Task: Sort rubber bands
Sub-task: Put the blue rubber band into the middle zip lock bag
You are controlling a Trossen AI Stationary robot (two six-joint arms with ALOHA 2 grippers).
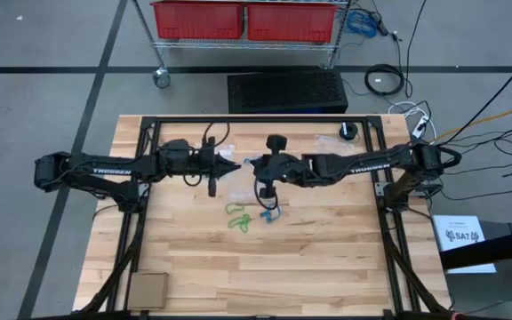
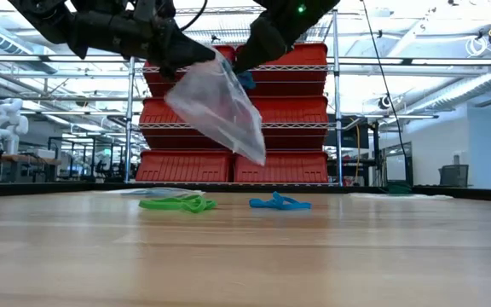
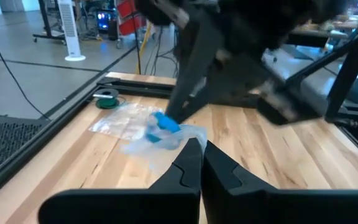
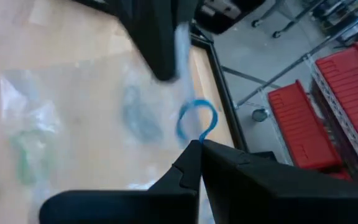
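Blue rubber band (image 4: 197, 119) is dangling from the right gripper (image 4: 199, 144), pinched tight, just beside the clear bag's (image 2: 217, 107) mouth. Left gripper (image 3: 202, 149) (fingers closed) is gripping that bag aloft.

Wooden table (image 1: 327, 258); rubber bands (image 1: 238, 218)

Our left gripper (image 1: 231, 167) raised above table centre, fingers pinched together. Our right gripper (image 1: 247, 164) raised opposite, nearly meeting it, fingers closed. Both arms stretched inward.
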